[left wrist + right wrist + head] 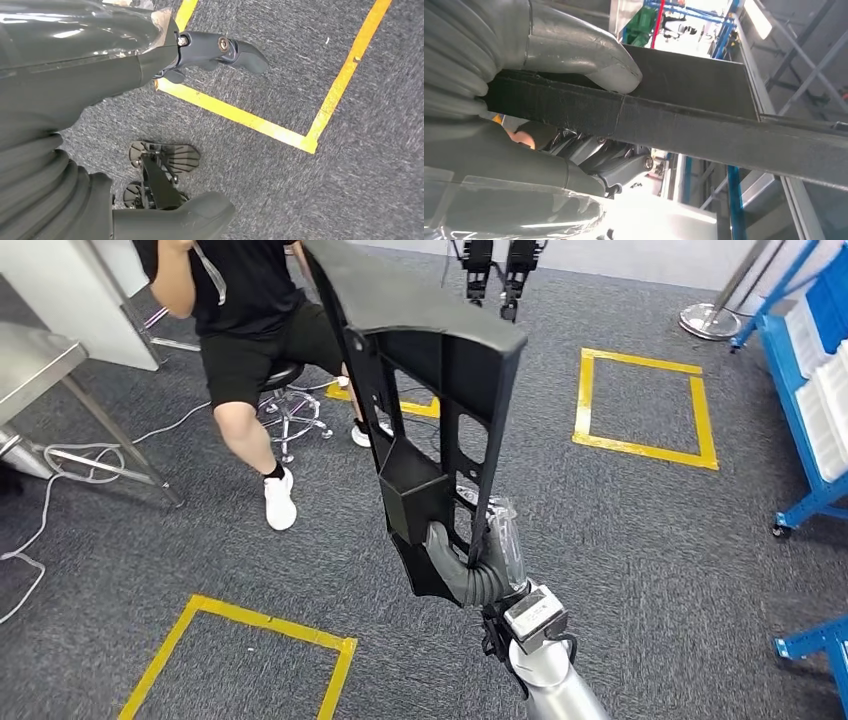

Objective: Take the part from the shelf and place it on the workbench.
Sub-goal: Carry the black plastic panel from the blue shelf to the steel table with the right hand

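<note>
Right hand (478, 562) at 6 o'clock of the head view, thumb and fingers clamped on black part's (430, 390) lower end; part rising toward 12. Left hand (150, 55) over carpet, fingers apart, holding nothing.

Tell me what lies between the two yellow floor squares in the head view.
Between the near yellow square and the far yellow square, the right robot hand holds the black part upright over grey carpet.
</note>
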`<state>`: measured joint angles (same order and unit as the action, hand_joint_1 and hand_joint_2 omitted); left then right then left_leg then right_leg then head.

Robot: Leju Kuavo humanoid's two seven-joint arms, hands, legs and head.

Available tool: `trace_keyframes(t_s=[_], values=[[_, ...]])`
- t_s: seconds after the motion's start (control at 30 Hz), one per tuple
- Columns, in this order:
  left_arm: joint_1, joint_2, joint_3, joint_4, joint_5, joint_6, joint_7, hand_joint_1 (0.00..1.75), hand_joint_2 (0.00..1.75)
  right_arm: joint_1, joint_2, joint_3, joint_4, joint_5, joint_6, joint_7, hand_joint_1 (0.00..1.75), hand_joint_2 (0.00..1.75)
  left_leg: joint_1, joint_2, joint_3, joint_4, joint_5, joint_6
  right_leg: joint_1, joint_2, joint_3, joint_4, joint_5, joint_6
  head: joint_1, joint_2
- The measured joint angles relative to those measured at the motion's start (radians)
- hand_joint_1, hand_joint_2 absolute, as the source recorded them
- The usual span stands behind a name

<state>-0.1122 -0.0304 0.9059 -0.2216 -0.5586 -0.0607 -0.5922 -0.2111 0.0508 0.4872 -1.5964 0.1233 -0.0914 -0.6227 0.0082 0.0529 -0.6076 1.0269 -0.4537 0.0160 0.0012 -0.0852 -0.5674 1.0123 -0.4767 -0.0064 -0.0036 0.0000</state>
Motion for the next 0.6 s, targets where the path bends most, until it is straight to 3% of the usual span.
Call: trace_keyframes(t_s=[0.07, 0.13, 0.2, 0.27, 0.3, 0.33, 0.37, 0.43, 0.5, 0.57, 0.6], values=[[-0.001, 0.001, 0.000, 0.000, -0.001, 0.002, 0.000, 0.00, 1.75, 0.000, 0.003, 0.000, -0.001, 0.001, -0.001, 0.001, 1.75, 1.75, -0.003, -0.020, 0.000, -0.005, 0.003, 0.011, 0.001, -0.012, 0.003, -0.001, -0.003, 0.011, 0.000, 0.000], [-0.002, 0.001, 0.000, 0.000, -0.003, 0.005, 0.000, 0.00, 1.75, 0.000, 0.005, 0.000, -0.003, 0.001, -0.001, 0.002, 1.75, 1.75, 0.000, -0.037, 0.009, -0.017, 0.011, 0.023, -0.002, 0.013, -0.004, 0.023, -0.019, 0.019, 0.001, 0.000], [-0.006, 0.001, 0.000, 0.000, -0.008, 0.007, 0.001, 0.00, 1.75, 0.001, 0.005, -0.001, -0.004, 0.004, -0.001, 0.005, 1.75, 1.75, 0.003, -0.054, 0.015, -0.024, 0.016, 0.029, -0.006, 0.059, -0.049, 0.121, -0.065, 0.016, 0.006, 0.000], [-0.009, 0.000, -0.001, 0.000, -0.014, 0.009, 0.003, 0.00, 1.75, 0.008, 0.002, -0.002, -0.004, 0.008, 0.000, 0.009, 1.75, 1.75, 0.004, -0.076, 0.014, -0.024, 0.016, 0.032, -0.009, 0.076, -0.114, 0.251, -0.113, 0.013, 0.008, 0.000], [-0.009, 0.000, -0.001, 0.000, -0.016, 0.009, 0.004, 0.00, 1.75, 0.011, 0.001, -0.003, -0.004, 0.010, 0.000, 0.010, 1.75, 1.75, 0.004, -0.088, 0.014, -0.023, 0.016, 0.032, -0.010, 0.078, -0.132, 0.283, -0.119, 0.018, 0.008, 0.000], [-0.009, 0.000, -0.001, 0.000, -0.018, 0.010, 0.004, 0.00, 1.75, 0.014, 0.000, -0.003, -0.004, 0.010, 0.000, 0.011, 1.75, 1.75, 0.004, -0.101, 0.015, -0.023, 0.016, 0.031, -0.011, 0.080, -0.131, 0.275, -0.109, 0.025, 0.008, 0.000], [-0.009, 0.000, -0.001, 0.000, -0.019, 0.010, 0.005, 0.00, 1.75, 0.015, -0.001, -0.004, -0.004, 0.010, 0.000, 0.011, 1.75, 1.75, 0.004, -0.114, 0.016, -0.022, 0.015, 0.031, -0.013, 0.084, -0.109, 0.224, -0.082, 0.034, 0.008, 0.000], [-0.009, -0.001, -0.001, 0.000, -0.019, 0.010, 0.005, 0.00, 1.75, 0.014, -0.002, -0.005, -0.005, 0.010, 0.000, 0.011, 1.75, 1.75, 0.002, -0.137, 0.016, -0.019, 0.013, 0.025, -0.018, 0.113, -0.042, 0.079, -0.022, 0.045, 0.009, 0.000], [-0.009, -0.002, -0.001, 0.000, -0.020, 0.010, 0.006, 0.00, 1.75, 0.015, -0.002, -0.005, -0.006, 0.011, 0.001, 0.012, 1.75, 1.75, 0.001, -0.154, 0.012, -0.016, 0.011, 0.015, -0.020, 0.133, -0.008, 0.004, 0.006, 0.040, 0.008, 0.000], [-0.007, -0.002, -0.001, 0.000, -0.024, 0.013, 0.008, 0.00, 1.75, 0.014, -0.001, -0.006, -0.006, 0.012, 0.002, 0.012, 1.75, 1.75, 0.005, -0.165, 0.007, -0.017, 0.012, 0.002, -0.017, 0.120, -0.005, -0.001, 0.008, 0.025, 0.007, 0.000], [-0.006, -0.002, -0.001, 0.000, -0.027, 0.015, 0.009, 0.00, 1.75, 0.013, 0.000, -0.006, -0.007, 0.013, 0.004, 0.012, 1.75, 1.75, 0.008, -0.158, 0.004, -0.014, 0.009, -0.004, -0.018, 0.113, -0.002, -0.004, 0.010, 0.018, 0.006, 0.000]])
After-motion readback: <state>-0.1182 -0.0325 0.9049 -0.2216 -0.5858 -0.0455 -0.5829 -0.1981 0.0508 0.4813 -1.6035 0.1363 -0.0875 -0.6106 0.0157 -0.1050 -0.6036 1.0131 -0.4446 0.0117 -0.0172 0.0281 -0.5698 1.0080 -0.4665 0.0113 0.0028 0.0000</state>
